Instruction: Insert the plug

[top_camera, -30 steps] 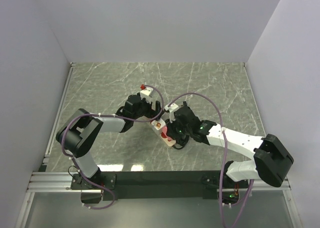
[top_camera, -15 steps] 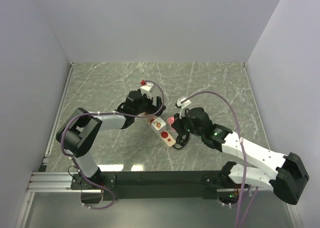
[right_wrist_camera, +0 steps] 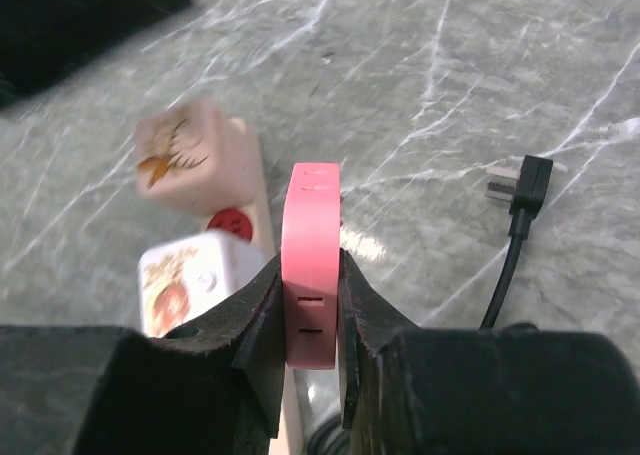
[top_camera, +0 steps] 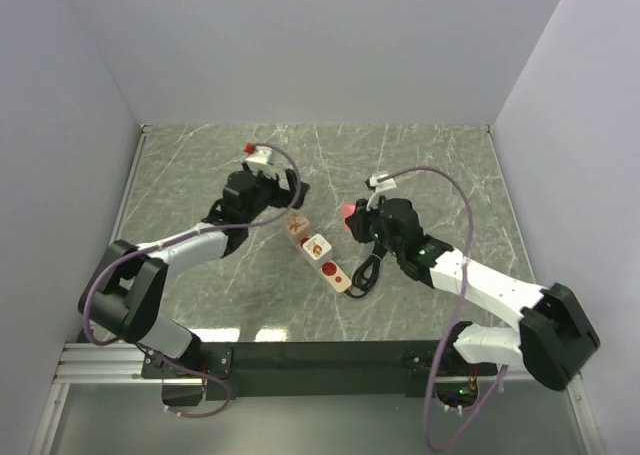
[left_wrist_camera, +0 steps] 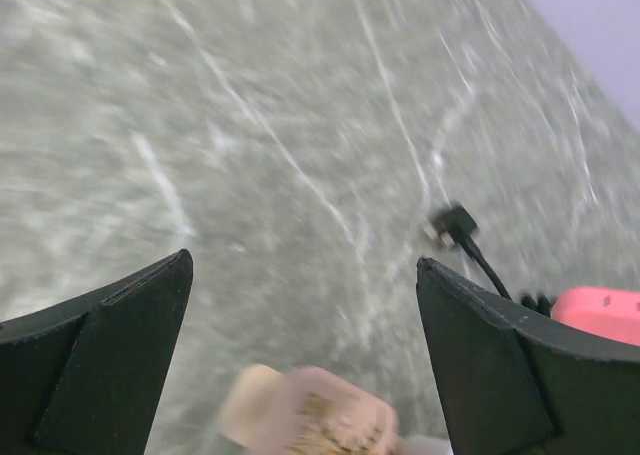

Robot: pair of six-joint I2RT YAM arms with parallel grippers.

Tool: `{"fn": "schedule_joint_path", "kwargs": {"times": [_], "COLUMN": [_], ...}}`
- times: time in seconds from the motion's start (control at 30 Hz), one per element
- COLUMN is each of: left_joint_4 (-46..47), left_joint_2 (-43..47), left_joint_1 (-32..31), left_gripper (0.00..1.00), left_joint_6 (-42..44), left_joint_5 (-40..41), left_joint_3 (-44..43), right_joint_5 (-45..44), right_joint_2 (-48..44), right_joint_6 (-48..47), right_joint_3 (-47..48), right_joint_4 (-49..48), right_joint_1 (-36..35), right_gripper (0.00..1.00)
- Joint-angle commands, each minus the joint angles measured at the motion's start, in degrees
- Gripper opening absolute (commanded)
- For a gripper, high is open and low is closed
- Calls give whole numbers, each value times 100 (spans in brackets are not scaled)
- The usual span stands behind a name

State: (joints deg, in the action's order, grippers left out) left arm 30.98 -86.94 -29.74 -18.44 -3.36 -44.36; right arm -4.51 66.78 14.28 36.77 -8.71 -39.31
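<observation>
Pink plug [right_wrist_camera: 312,225], pinched between the right jaws, hangs at one o'clock of the power strip [top_camera: 322,260] on the desk [top_camera: 430,165], left jaws spread at eleven: mid-carry, likely needing alignment over a socket, then a downward press.

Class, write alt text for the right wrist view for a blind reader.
The right gripper clamps a pink plug edge-on, near a beige power strip. A black plug with its cable lies on the table, right.
</observation>
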Motion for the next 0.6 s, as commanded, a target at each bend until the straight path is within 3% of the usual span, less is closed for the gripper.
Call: {"fn": "schedule_joint_path", "kwargs": {"times": [0.0, 0.33, 0.57], "left_joint_4": [-57, -435, -856], "left_joint_2": [457, 1398, 1890], "left_joint_1": [459, 776, 838], "left_gripper": [99, 99, 100], "left_joint_6": [-292, -99, -186], "left_joint_5": [283, 705, 1301], "left_joint_3": [40, 471, 604], "right_joint_5": [266, 1277, 1436], "right_joint_2": [614, 2145, 2769], "right_joint_6": [294, 769, 681], "right_joint_3": [259, 576, 902], "right_joint_4": [-912, -1967, -1766], "right_joint_1": [204, 775, 995], "right_gripper": [0, 0, 0]}}
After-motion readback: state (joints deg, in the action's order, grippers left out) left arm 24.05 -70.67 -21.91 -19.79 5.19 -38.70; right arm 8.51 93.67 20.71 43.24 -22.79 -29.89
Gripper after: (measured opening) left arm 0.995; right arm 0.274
